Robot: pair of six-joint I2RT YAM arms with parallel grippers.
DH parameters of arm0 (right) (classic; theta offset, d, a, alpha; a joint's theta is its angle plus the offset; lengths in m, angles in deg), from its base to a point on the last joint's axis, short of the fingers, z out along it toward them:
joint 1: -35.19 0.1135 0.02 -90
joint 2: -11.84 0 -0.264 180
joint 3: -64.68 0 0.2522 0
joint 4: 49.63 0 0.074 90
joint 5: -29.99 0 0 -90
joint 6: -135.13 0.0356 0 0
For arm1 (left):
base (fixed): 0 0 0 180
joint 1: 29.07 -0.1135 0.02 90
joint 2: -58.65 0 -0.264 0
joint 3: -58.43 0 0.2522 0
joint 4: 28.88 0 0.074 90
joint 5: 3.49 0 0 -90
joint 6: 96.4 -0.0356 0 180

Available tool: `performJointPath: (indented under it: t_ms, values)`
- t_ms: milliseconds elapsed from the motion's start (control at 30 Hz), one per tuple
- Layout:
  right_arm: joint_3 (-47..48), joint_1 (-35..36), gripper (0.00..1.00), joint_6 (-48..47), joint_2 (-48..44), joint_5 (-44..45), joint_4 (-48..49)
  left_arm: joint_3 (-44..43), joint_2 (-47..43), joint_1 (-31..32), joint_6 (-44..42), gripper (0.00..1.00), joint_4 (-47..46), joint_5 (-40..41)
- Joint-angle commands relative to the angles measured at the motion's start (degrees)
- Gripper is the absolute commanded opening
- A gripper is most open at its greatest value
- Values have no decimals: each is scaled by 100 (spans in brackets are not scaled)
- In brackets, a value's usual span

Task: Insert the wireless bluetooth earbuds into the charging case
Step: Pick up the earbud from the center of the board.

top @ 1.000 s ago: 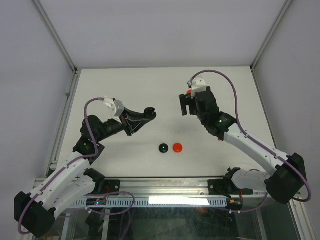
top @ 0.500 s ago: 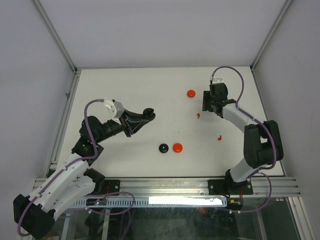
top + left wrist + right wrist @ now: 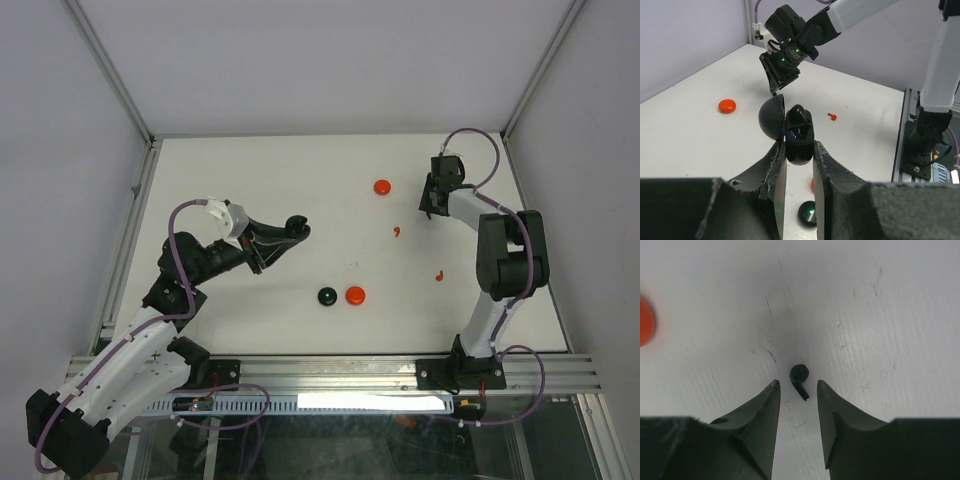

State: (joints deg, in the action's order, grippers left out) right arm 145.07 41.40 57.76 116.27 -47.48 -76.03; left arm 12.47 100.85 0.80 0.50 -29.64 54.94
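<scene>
White tabletop (image 3: 250, 170) between pale walls carries everything. At the far right the right gripper (image 3: 432, 196) points down at the surface with its fingers closing, still gripping nothing. Its wrist camera shows a black earbud (image 3: 799, 376) lying on the table in the gap between the two fingertips, touching neither. The earbud's round head is away from that camera and its short stem runs back toward it, slanting to the finger on the right of that view — so the long axis lies roughly along the fingers, a little askew. A red disc (image 3: 381, 187) sits just left of this gripper.

Left of centre, the left gripper (image 3: 799, 150) is clenched on the black charging case (image 3: 799, 131), its lid (image 3: 771, 118) swung open. A red earbud (image 3: 397, 231) and a second red earbud (image 3: 439, 276) lie nearer, apart from both grippers.
</scene>
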Motion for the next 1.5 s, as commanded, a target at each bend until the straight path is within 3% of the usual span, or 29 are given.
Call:
performJointPath:
  t_ms: [0, 600, 900, 1133, 1467]
  values:
    - [329, -58, 37, 309, 195, -81, 232, -243, -55, -70, -107, 0, -115, 2]
    - [411, -122, 28, 444, 688, -128, 139, -254, -10, -69, -101, 0, -104, -42]
    - [402, -115, 16, 287, 725, -127, -70, -260, 6, -69, -108, 0, -106, -51]
    - [-115, -63, 11, 325, -47, -653, 181, -252, 43, -69, -149, 0, -104, -50]
    - [-1215, 161, 10, 862, -2076, -1762, 862, -166, 78, -79, -257, 0, -165, 286]
